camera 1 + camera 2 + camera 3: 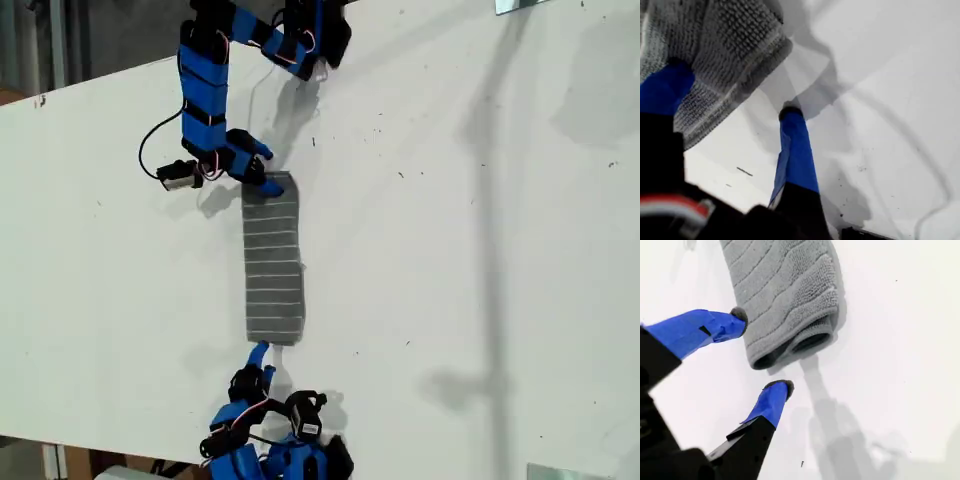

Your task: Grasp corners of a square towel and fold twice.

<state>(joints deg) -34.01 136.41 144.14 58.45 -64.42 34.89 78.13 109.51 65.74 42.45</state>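
Towel [273,260] lying folded on bench [450,250], 12-to-6 o'clock in exterior view. First tool [735,90] gaping wide at towel's end; second tool [762,350] wide, apart, awaiting corner grasp.

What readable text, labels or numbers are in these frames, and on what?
None readable. The towel carries only pale stripes, no tag visible. The table shows specks and scuffs, not characters. My first tool and my second tool show plain blue and black surfaces.

My second gripper [762,352] hangs open just off the towel [787,295] — its folded end faces me.
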